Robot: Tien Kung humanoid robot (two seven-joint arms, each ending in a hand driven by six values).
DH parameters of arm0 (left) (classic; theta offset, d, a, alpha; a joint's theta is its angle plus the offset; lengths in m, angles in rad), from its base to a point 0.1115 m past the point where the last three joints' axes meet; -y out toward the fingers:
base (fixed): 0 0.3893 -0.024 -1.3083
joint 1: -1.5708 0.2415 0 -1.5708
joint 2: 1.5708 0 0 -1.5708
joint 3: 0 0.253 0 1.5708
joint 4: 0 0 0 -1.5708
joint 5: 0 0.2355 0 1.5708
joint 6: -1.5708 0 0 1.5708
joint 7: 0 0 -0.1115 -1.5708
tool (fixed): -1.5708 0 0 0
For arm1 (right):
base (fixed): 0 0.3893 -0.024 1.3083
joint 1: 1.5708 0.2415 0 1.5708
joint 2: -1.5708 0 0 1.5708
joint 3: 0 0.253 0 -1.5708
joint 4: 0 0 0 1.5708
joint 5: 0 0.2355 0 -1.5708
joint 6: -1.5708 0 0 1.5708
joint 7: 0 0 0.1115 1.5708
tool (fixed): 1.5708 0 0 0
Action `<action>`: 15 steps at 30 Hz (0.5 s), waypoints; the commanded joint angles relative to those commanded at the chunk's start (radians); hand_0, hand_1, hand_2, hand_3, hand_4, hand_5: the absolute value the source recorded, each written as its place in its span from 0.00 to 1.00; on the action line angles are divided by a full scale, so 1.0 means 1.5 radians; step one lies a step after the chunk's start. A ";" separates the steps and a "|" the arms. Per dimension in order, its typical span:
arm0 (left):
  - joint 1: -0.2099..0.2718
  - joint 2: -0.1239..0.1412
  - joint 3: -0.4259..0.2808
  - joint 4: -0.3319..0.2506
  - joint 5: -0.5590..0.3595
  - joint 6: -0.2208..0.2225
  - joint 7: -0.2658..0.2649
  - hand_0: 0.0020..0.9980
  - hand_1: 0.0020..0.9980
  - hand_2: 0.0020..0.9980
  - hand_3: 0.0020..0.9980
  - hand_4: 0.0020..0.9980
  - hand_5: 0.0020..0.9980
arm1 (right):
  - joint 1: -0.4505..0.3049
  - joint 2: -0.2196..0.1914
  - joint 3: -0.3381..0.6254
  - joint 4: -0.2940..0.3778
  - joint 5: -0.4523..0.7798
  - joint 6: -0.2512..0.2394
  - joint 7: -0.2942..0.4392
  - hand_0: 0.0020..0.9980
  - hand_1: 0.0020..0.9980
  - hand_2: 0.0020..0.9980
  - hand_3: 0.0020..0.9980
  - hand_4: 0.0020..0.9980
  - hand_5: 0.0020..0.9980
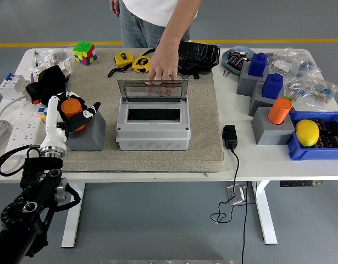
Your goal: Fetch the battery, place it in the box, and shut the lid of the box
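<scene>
You have the white table in front of you, with a grey mat spread across its middle. On the mat stands the grey box, its clear lid raised upright at the back and the slot in its top uncovered. A person stands at the far side, one hand resting on the lid's top edge with the fingers hanging over the clear panel. Your left arm comes in from the lower left corner and reaches up to the mat's left edge. There your left hand is closed around the orange battery, which sits at the top of a grey block, well apart from the box. Off to the right stand more grey blocks: one carries another orange cylinder, and two hold blue bottles. A yellow lemon lies in a blue tray at the right edge. At the far left you can see a Rubik's cube, and two yellow tape measures lie behind the box.
</scene>
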 joint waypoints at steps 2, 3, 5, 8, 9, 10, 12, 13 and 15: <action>0.000 0.000 0.002 -0.002 -0.002 0.001 -0.001 0.08 0.05 0.08 0.09 0.89 0.03 | 0.000 0.000 0.000 0.000 0.000 0.000 0.000 0.88 0.81 0.75 0.78 1.00 1.00; 0.000 0.000 0.002 -0.003 -0.003 0.001 -0.001 0.08 0.05 0.08 0.09 0.89 0.03 | 0.000 0.000 0.000 0.000 -0.001 0.000 0.000 0.88 0.81 0.75 0.78 1.00 1.00; -0.001 0.000 0.004 -0.006 -0.009 0.003 -0.003 0.08 0.05 0.08 0.09 0.89 0.03 | 0.000 0.000 -0.001 0.000 0.000 0.000 0.000 0.88 0.81 0.75 0.78 1.00 1.00; -0.001 0.000 0.006 -0.010 -0.013 0.006 -0.004 0.08 0.05 0.09 0.09 0.89 0.04 | 0.001 0.000 -0.002 0.000 0.001 0.000 0.000 0.88 0.81 0.75 0.78 1.00 1.00; -0.001 0.000 0.007 -0.012 -0.013 0.006 -0.004 0.08 0.05 0.09 0.09 0.89 0.04 | 0.001 0.000 -0.002 0.000 0.001 0.000 0.000 0.88 0.81 0.75 0.78 1.00 1.00; -0.001 0.000 0.007 -0.013 -0.014 0.007 -0.005 0.08 0.05 0.09 0.09 0.89 0.04 | 0.001 0.000 -0.002 0.000 0.001 0.000 0.000 0.88 0.81 0.75 0.78 1.00 1.00; -0.002 0.000 0.009 -0.018 -0.015 0.009 -0.004 0.08 0.05 0.09 0.09 0.89 0.04 | 0.001 0.000 -0.001 0.000 0.000 0.000 0.000 0.88 0.81 0.75 0.78 1.00 1.00; -0.002 0.000 0.010 -0.019 -0.015 0.009 -0.004 0.08 0.05 0.09 0.09 0.89 0.04 | 0.000 0.000 0.001 0.000 -0.001 -0.001 -0.001 0.88 0.81 0.75 0.78 1.00 1.00; -0.003 0.003 0.013 -0.027 -0.011 0.012 -0.002 0.08 0.05 0.08 0.09 0.88 0.05 | 0.000 0.000 0.003 0.000 -0.003 -0.001 -0.001 0.88 0.81 0.75 0.78 1.00 1.00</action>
